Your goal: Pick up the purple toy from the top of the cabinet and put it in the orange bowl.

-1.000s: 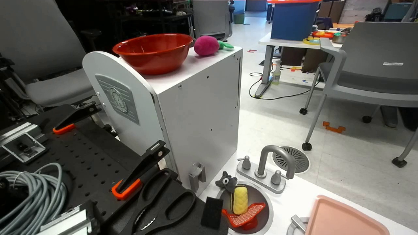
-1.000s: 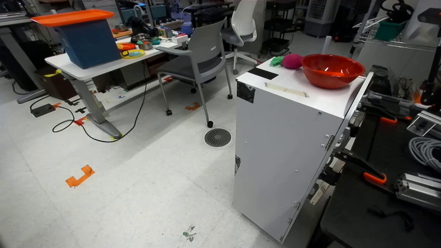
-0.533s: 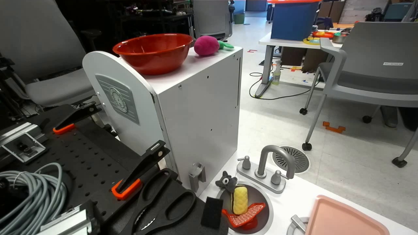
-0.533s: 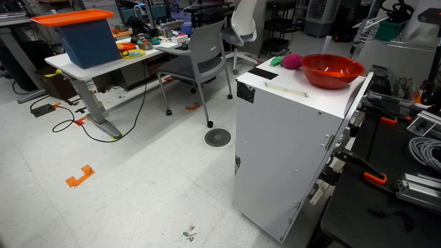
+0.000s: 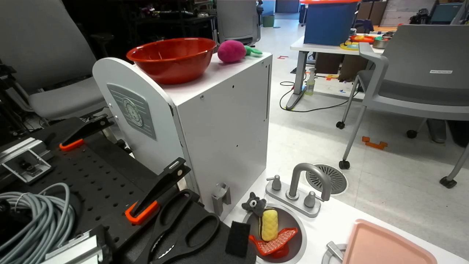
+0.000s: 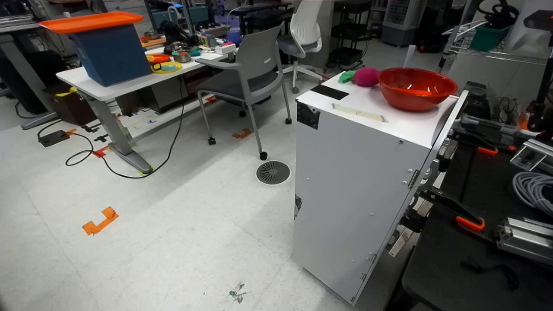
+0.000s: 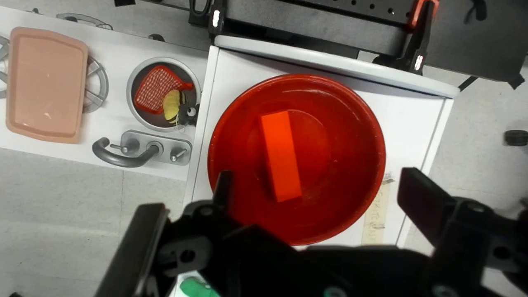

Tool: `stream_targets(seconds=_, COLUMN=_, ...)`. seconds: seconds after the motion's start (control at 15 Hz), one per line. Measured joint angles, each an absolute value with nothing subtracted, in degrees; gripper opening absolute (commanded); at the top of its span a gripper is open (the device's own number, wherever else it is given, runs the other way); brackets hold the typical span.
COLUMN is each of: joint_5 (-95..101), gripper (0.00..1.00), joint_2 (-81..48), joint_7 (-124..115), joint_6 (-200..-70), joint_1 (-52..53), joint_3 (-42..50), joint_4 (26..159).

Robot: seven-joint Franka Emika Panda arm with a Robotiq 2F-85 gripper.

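The gripper [image 7: 317, 177] looms blurred across the lower part of the wrist view, its 2 fingers [image 7: 425, 206] standing wide apart with the red inside of the orange bowl [image 7: 326, 148] between them; its dark body hides the nearest stretch of rim. It also hides the purple toy [image 5: 231, 51], apart from the green end [image 7: 196, 288], which the bottom edge crops. In an exterior view the bowl's own wall [image 5: 176, 71] masks its floor, where the wrist view shows 1 orange block [image 7: 282, 156] lying flat. Whether toy and bowl touch, I cannot tell. In both exterior views the pair keep the places they had 0.5 s ago. The toy rests on top of the cabinet [image 5: 227, 117], beside the bowl, on the side away from the rounded door panel [image 5: 163, 128]. Its magenta body faces the bowl and its green end points away; the long axis runs roughly outward, toward the opposite end of the top.
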State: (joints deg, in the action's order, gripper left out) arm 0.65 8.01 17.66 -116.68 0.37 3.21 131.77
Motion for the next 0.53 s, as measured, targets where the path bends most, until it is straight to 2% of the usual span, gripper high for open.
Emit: stream_targets(seconds=0.53, joint_5=0.8, gripper=1.0, joint_2=2.9, joint_7=18.4, joint_6=-116.6, joint_1=1.7, joint_3=0.6, joint_4=131.7)
